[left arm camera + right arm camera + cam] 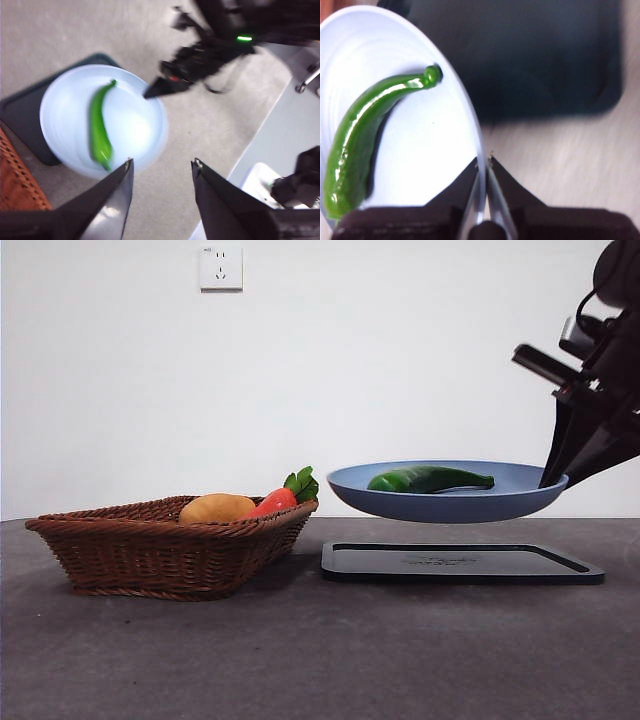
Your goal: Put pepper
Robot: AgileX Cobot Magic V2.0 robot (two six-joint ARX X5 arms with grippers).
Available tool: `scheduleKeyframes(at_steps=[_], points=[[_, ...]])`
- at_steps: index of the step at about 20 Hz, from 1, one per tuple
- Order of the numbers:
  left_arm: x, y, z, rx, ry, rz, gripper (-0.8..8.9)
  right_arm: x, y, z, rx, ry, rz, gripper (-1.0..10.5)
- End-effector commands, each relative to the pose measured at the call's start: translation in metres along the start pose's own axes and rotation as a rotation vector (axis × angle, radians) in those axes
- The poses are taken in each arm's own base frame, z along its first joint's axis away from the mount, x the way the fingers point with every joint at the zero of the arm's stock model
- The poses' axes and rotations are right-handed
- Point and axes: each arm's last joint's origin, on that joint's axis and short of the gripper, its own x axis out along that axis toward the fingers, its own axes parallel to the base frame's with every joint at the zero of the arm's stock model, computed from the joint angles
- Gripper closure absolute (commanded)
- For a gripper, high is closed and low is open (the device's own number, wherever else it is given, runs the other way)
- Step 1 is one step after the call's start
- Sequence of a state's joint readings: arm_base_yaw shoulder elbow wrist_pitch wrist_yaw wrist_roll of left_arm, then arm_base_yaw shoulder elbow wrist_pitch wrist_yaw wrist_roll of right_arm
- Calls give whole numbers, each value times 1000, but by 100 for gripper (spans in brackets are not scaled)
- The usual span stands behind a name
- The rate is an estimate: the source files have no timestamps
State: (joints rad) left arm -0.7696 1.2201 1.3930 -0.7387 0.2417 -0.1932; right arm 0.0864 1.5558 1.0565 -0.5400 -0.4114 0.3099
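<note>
The right gripper (484,161) pinches the rim of the blue plate (450,505), holding it in the air above the black tray (462,563). The pepper (430,479) lies across the plate's middle. The left gripper (162,167) hangs above, jaws parted and apparently empty, though its view is blurred. A wicker basket (170,545) sits beside the tray.

Your front camera sits low, looking level across the surface (300,660). Your left wrist camera looks down from higher, well back; the right wrist one hangs close. All three share the blue plate (450,502) (65,107) (430,150).
</note>
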Motion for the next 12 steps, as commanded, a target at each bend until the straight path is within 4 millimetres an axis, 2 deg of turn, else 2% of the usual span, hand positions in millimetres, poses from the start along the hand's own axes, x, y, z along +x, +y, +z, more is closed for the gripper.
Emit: scheduleKeyframes(at_steps=[1, 4, 6, 12], points=[[-15, -6, 3, 26, -30, -8, 604, 12, -5, 25, 22, -18, -1, 941], [-30, -9, 1, 32, -53, -11, 604, 31, -16, 51, 48, -15, -15, 941], [-34, -10, 0, 32, -57, -12, 604, 45, -24, 63, 61, -13, -22, 941], [-35, -10, -1, 30, -50, -10, 604, 73, -41, 69, 84, 13, -36, 941]])
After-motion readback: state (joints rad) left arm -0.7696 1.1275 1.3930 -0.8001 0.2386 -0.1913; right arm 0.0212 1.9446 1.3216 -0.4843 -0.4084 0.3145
